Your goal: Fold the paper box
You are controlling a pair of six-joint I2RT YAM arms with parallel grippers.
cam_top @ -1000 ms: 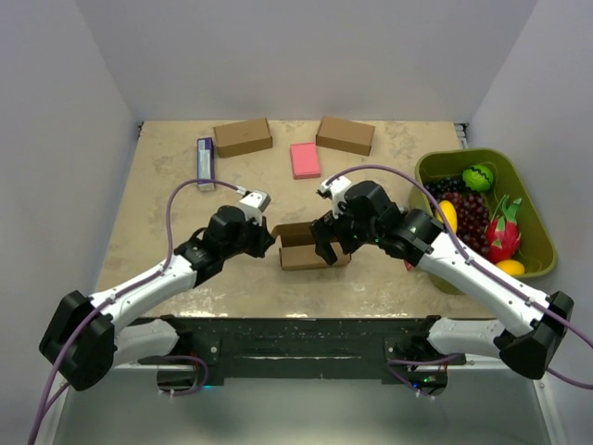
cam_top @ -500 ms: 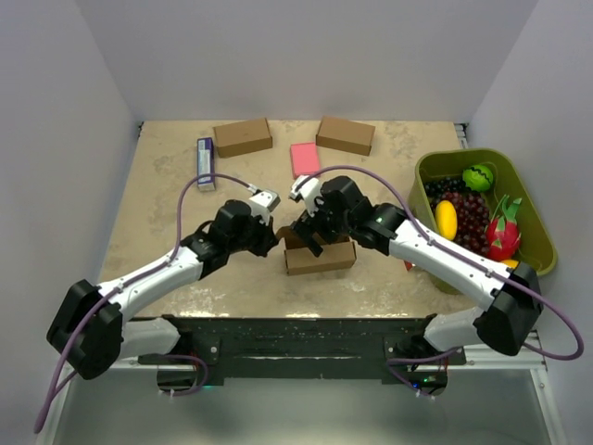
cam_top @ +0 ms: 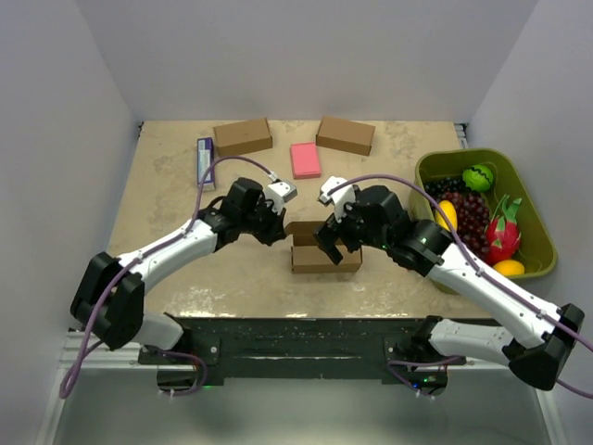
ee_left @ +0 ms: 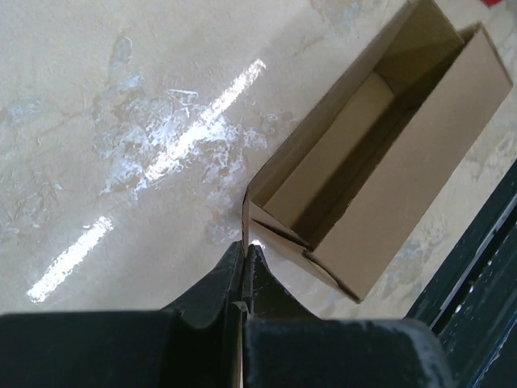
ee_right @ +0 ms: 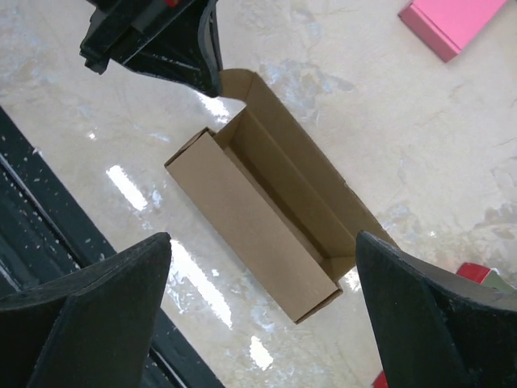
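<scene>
The tabletop [cam_top: 157,199] is beige, mottled stone with pale walls on three sides, and glare streaks show on it in both wrist views.

The left gripper [ee_left: 245,271] is pinched narrow, with a thin edge of cardboard caught between its tips. That edge is the end flap [ee_right: 236,83] of the paper box [cam_top: 321,252], which runs from those tips toward the upper right of the left wrist view. The box is an open trough with both long walls up and the inside bare. The right gripper [cam_top: 337,243] is spread wide. Its fingers [ee_right: 89,323] frame the lower corners of the right wrist view, and the box lies slantwise between them. It sits lower down on the table and touches neither finger.

Half a second ago the right gripper was at the box's upper left corner, close against the left one. It now hangs over the middle of the box, further right in the top view. The left gripper has reached further toward the centre of the frame, and its arm is stretched out longer. The box sits slightly right of where it was a second ago.

Further out, two closed brown boxes [cam_top: 243,136] [cam_top: 345,135] lie at the top of the table with a pink pad [cam_top: 305,159] between them. A blue and white packet [cam_top: 205,162] is at upper left, and a green bin [cam_top: 536,206] of fruit is at the right edge.
</scene>
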